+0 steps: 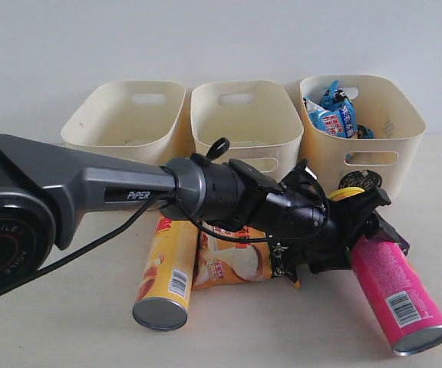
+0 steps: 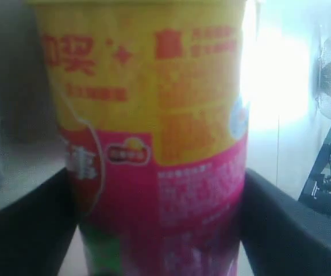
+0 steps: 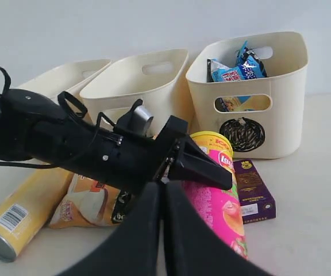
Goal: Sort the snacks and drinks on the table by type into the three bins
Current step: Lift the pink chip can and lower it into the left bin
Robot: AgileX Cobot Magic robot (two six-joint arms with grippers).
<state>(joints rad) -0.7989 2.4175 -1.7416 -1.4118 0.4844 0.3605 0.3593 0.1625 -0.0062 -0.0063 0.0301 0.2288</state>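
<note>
Pink chip can (image 1: pixel 394 295) lying between left gripper (image 2: pixel 158 175) fingers (image 2: pixel 27 230), clamped; right gripper (image 3: pixel 161 198) fingers (image 3: pixel 142 236) pressed together.

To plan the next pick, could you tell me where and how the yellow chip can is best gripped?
Probably take the yellow chip can across its round body near the silver base, coming from above: it lies on its side, and the orange packet lies along it, stopping just short of the base.

Table (image 1: pixel 67 330): bins (image 1: pixel 240 126), yellow can (image 1: pixel 167 268) (pink (image 1: pixel 394 291), perhaps).
</note>
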